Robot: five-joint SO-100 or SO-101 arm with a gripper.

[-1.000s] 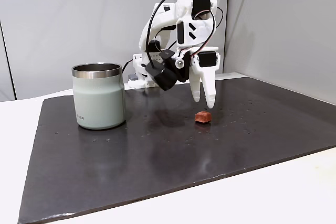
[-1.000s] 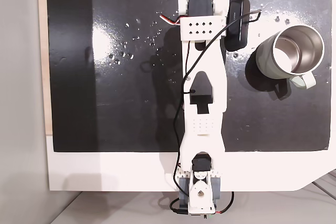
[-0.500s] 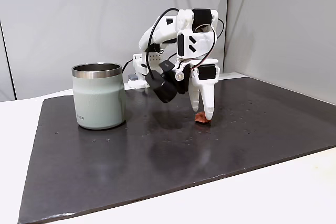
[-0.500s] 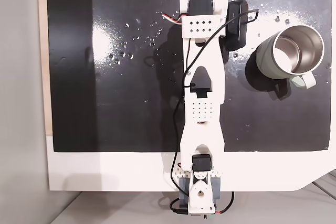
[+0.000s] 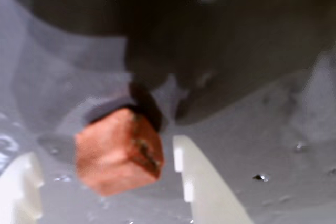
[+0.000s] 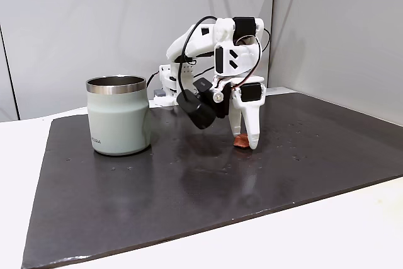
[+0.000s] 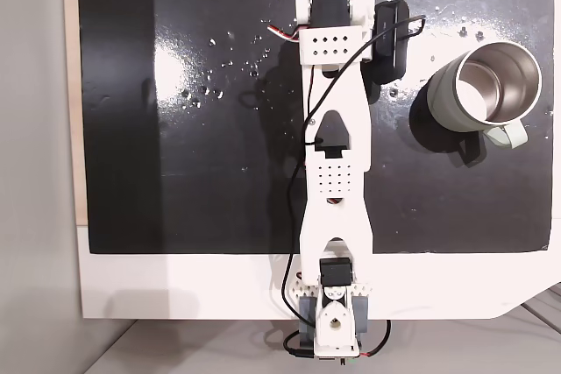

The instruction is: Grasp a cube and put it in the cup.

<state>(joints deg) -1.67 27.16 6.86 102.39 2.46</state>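
The small reddish-brown cube (image 5: 118, 150) lies on the dark mat, and in the wrist view it sits between my two white fingers (image 5: 202, 179) with a gap on each side. My gripper (image 6: 245, 142) is open and lowered to the mat, straddling the cube (image 6: 239, 142), which one finger partly hides in a fixed view. The sage-green cup (image 6: 119, 118) with a steel rim stands upright well to the left of the gripper. From above in another fixed view, the cup (image 7: 440, 104) is to the right of the arm, and the arm covers the cube.
A black mat (image 6: 189, 187) covers most of the white table (image 6: 302, 237). The arm's base (image 7: 329, 321) is clamped at the table's edge. A black camera module (image 7: 392, 37) hangs beside the wrist, between the arm and the cup.
The gripper has dropped from above the cube down to the mat, its fingers now on either side of the cube. Cup and cube have not moved.
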